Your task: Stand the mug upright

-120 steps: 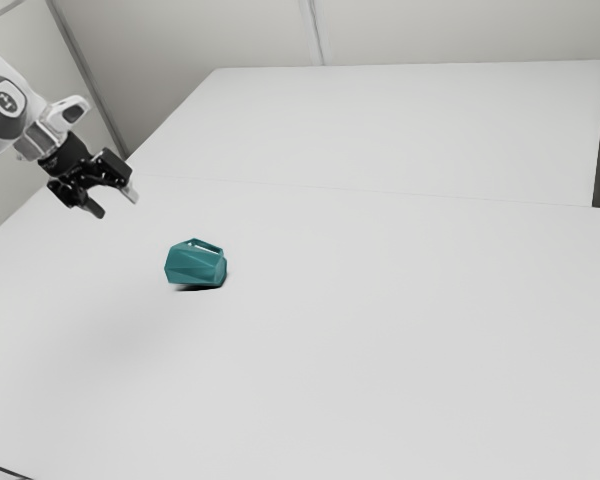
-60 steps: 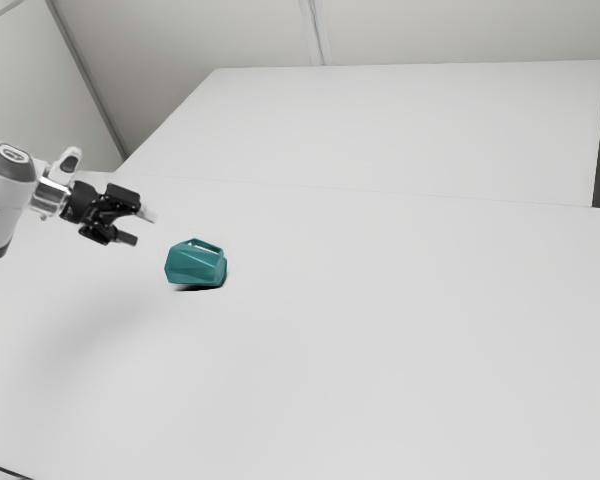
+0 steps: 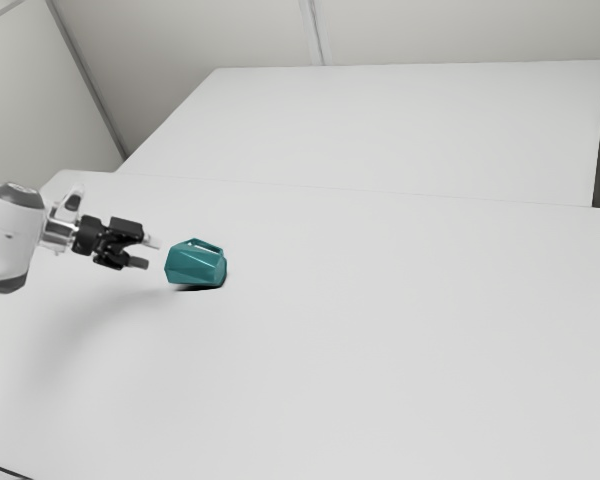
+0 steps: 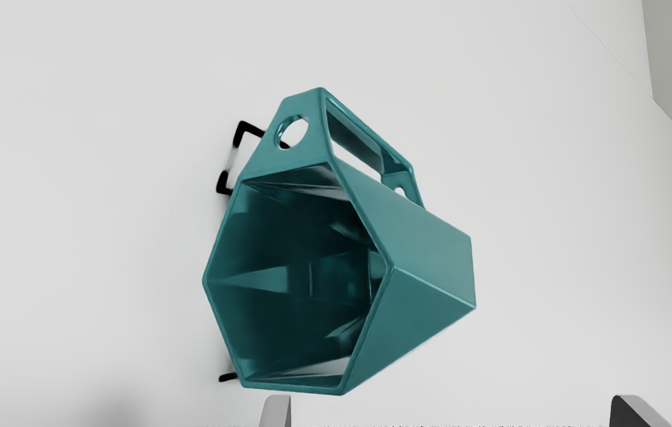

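Teal, faceted, ceramic-looking mug (image 3: 195,265) lies on its side in the exterior view, toward that view's left edge of the flat white table (image 3: 380,330); the black, two-fingered, metal-looking gripper (image 3: 148,253) is open, near it. Wrist view: mouth facing us, spread fingers (image 4: 277,412) holding nothing. Grasping and righting look still to do.

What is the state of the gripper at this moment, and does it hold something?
Gripper: open, holding nothing; the mug lies ahead of its fingertips.
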You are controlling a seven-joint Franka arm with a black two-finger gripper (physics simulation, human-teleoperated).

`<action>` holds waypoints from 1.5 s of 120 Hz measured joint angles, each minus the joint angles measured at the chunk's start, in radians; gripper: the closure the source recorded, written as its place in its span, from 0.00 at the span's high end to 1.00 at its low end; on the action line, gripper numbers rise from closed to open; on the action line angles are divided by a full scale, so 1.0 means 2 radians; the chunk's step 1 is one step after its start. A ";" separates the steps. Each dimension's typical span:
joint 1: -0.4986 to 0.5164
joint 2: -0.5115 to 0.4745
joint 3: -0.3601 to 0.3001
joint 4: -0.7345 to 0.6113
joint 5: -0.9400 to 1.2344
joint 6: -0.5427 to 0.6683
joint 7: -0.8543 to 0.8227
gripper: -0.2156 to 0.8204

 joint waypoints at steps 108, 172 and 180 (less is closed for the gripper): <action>-0.023 0.048 -0.007 0.035 -0.002 -0.003 0.057 0.77; -0.037 0.060 -0.010 0.048 -0.006 -0.003 0.065 0.72; -0.037 0.060 -0.010 0.048 -0.006 -0.003 0.065 0.65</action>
